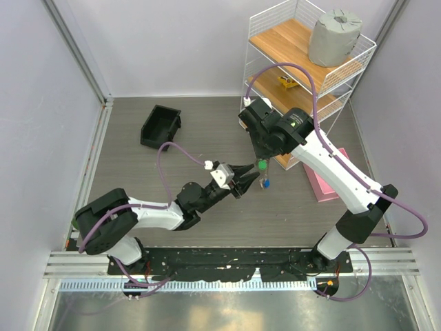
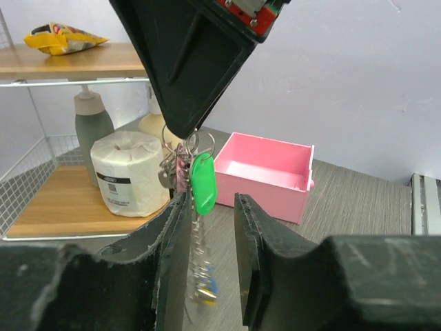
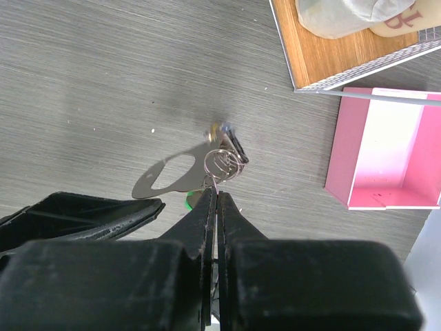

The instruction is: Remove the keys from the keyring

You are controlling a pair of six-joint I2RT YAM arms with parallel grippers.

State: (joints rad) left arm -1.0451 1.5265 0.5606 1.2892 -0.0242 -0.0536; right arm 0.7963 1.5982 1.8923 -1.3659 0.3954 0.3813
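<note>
My right gripper (image 1: pixel 260 160) is shut on the keyring (image 3: pixel 224 164), a thin wire loop, and holds it above the table. In the left wrist view a green key head (image 2: pixel 202 181) hangs just under the right gripper's tips (image 2: pixel 185 134). A fine chain drops below it to blurred blue and yellow bits (image 2: pixel 206 286). My left gripper (image 2: pixel 211 207) is open, with its fingertips still short of the hanging chain and not touching it. In the top view the green key (image 1: pixel 262 165) and a blue piece (image 1: pixel 267 184) hang beside my left gripper (image 1: pixel 248 178). A flat metal plate (image 3: pixel 172 176) also hangs from the ring.
A pink open box (image 1: pixel 324 183) lies on the table to the right and also shows in the left wrist view (image 2: pixel 265 172). A wire shelf (image 1: pixel 303 65) with a grey roll (image 1: pixel 334 36) stands at the back right. A black bin (image 1: pixel 160 125) sits at the back left.
</note>
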